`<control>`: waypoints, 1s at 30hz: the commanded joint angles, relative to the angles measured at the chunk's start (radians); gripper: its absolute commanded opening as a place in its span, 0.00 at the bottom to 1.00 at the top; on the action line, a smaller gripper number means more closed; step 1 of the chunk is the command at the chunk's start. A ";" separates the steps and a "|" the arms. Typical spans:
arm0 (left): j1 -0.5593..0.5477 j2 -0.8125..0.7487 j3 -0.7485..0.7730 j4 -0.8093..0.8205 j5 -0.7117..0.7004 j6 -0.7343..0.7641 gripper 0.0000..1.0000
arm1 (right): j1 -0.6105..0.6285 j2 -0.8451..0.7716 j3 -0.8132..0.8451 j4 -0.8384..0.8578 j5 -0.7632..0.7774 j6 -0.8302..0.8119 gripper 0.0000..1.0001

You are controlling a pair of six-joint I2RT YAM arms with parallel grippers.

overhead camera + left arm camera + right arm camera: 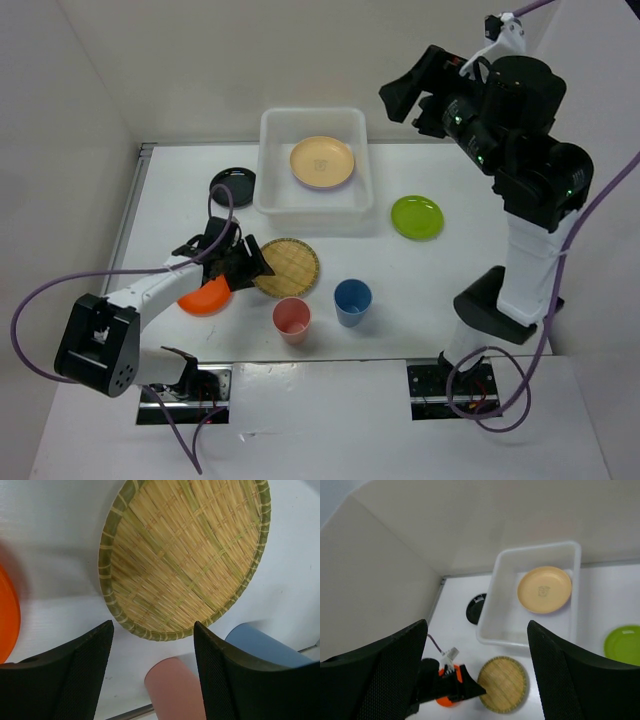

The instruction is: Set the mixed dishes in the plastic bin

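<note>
We read the left pincer [152, 626] as lined up for a pick. Its jaws stand wide and empty, low over the near rim of the woven lattice plate [185, 555], which lies flat on the bench [430, 280], so a rim pinch seems the aim. The right pincer [477, 624] hangs high, jaws wide with nothing between them, likely to stay out of the way.

The plastic bin [268, 135] sits at the far middle of the bench with a tan plate [322, 161] flat inside, a lavender edge showing beneath it. Outside the bin lie the orange plate [205, 297], black plate [233, 185] and lime green plate [417, 216]. The pink cup [291, 319] and blue cup [352, 300] stand upright. The woven plate looks shallow and straw-yellow, with a greenish bound rim.
</note>
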 commanded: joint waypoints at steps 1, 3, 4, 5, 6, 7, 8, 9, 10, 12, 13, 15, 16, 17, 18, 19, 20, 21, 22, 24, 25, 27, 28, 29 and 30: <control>0.005 -0.024 0.011 0.005 -0.011 -0.021 0.72 | 0.007 -0.101 -0.203 -0.018 0.047 0.033 0.85; 0.005 -0.035 0.012 -0.014 -0.023 -0.021 0.72 | 0.007 -0.175 -0.368 -0.018 0.071 0.054 0.85; 0.005 -0.035 0.012 -0.014 -0.023 -0.011 0.72 | 0.007 -0.203 -0.415 -0.018 0.071 0.064 0.85; 0.005 -0.024 0.012 -0.014 -0.023 -0.011 0.72 | 0.007 -0.232 -0.461 -0.005 0.090 0.074 0.85; 0.005 -0.004 0.012 -0.005 -0.023 -0.011 0.72 | 0.007 -0.300 -0.569 0.039 0.101 0.074 0.85; 0.005 0.007 0.012 0.006 -0.023 -0.011 0.72 | 0.007 -0.337 -0.626 0.067 0.113 0.074 0.85; 0.005 0.031 0.002 0.006 -0.014 -0.011 0.72 | 0.007 -0.408 -0.733 0.093 0.113 0.074 0.85; 0.005 0.042 0.002 0.018 -0.014 -0.002 0.72 | -0.009 -0.434 -0.777 0.115 0.113 0.074 0.85; 0.005 0.051 0.002 0.019 -0.014 -0.002 0.72 | -0.028 -0.453 -0.813 0.126 0.113 0.074 0.85; 0.005 0.064 0.002 0.019 -0.024 0.007 0.72 | -0.071 -0.480 -0.906 0.126 0.084 0.065 0.85; 0.005 0.064 0.002 0.019 -0.025 0.007 0.72 | -0.113 -0.509 -0.939 0.141 0.067 0.055 0.85; 0.005 0.073 0.002 0.040 -0.034 0.007 0.72 | -0.158 -0.549 -1.051 0.179 0.036 0.027 0.85; 0.005 0.085 0.002 0.049 -0.034 -0.005 0.72 | -0.210 -0.586 -1.085 0.199 -0.012 0.018 0.85; 0.005 0.085 -0.008 0.063 -0.034 -0.005 0.71 | -0.236 -0.600 -1.142 0.234 -0.037 -0.001 0.85; 0.005 0.097 -0.022 0.098 -0.034 -0.029 0.70 | -0.259 -0.612 -1.166 0.247 -0.057 -0.001 0.85; 0.005 0.097 -0.033 0.121 -0.023 -0.039 0.68 | -0.285 -0.631 -1.188 0.259 -0.070 -0.011 0.85; 0.005 0.097 -0.044 0.143 -0.014 -0.050 0.67 | -0.286 -0.640 -1.226 0.280 -0.082 -0.012 0.85; 0.005 0.097 -0.062 0.175 -0.014 -0.060 0.64 | -0.298 -0.640 -1.243 0.291 -0.082 -0.012 0.85; 0.005 0.097 -0.062 0.187 -0.024 -0.076 0.62 | -0.298 -0.654 -1.259 0.300 -0.100 -0.012 0.85; 0.005 0.097 -0.077 0.207 -0.025 -0.085 0.60 | -0.327 -0.663 -1.295 0.328 -0.110 -0.012 0.85; 0.005 0.106 -0.088 0.221 -0.025 -0.085 0.58 | -0.327 -0.674 -1.314 0.328 -0.122 -0.012 0.85; 0.005 0.116 -0.097 0.235 -0.025 -0.094 0.56 | -0.338 -0.674 -1.323 0.344 -0.122 -0.021 0.85; 0.005 0.125 -0.106 0.248 -0.025 -0.094 0.52 | -0.338 -0.674 -1.334 0.353 -0.122 -0.021 0.85; 0.005 0.125 -0.119 0.265 -0.025 -0.094 0.50 | -0.338 -0.683 -1.334 0.353 -0.122 -0.021 0.85; 0.005 0.125 -0.119 0.275 -0.025 -0.106 0.48 | -0.338 -0.683 -1.349 0.365 -0.122 -0.021 0.85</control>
